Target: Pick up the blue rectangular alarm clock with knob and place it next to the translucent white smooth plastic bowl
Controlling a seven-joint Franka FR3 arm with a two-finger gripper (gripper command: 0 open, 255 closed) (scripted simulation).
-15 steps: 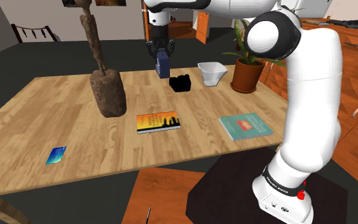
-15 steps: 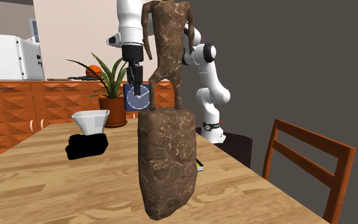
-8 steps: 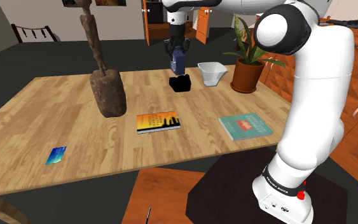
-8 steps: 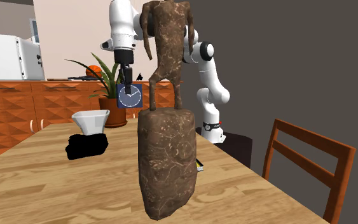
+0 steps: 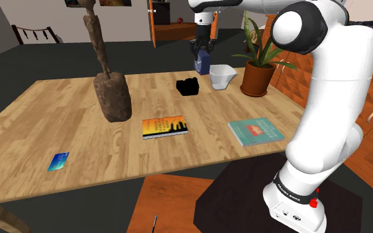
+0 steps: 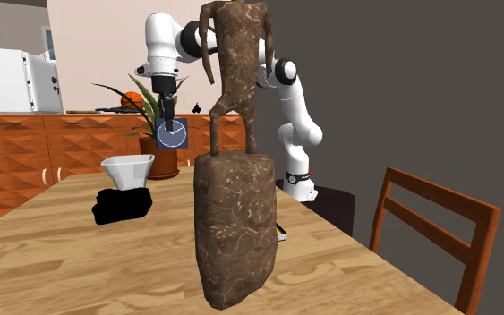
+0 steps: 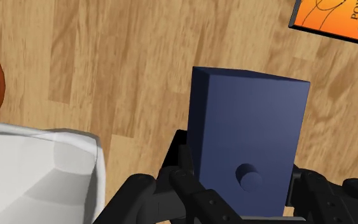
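The blue rectangular alarm clock (image 5: 203, 63) hangs in the air above the table's far side, clasped by my black gripper (image 5: 202, 55). Its white dial (image 6: 172, 134) faces the second exterior view, held under the gripper (image 6: 164, 121). In the wrist view the clock's back (image 7: 247, 146) with its round knob (image 7: 249, 177) sits between the two fingers (image 7: 182, 167). The white bowl (image 5: 220, 76) stands on the table just to the shoulder view's right of the clock, and also appears below in the wrist view (image 7: 34, 172) and as the white bowl (image 6: 129, 170) left of the clock.
A black lump (image 5: 188, 86) lies left of the bowl. A potted plant (image 5: 257, 63) stands right of it. A tall brown sculpture (image 5: 110, 86), two books (image 5: 164, 127) (image 5: 256, 131) and a small card (image 5: 57, 161) lie on the wooden table (image 5: 59, 126). A chair (image 6: 429, 237) stands nearby.
The arm has carried the clock steadily to the shoulder view's right, from beside the black lump to a spot close above and left of the white bowl. The grip stayed shut.
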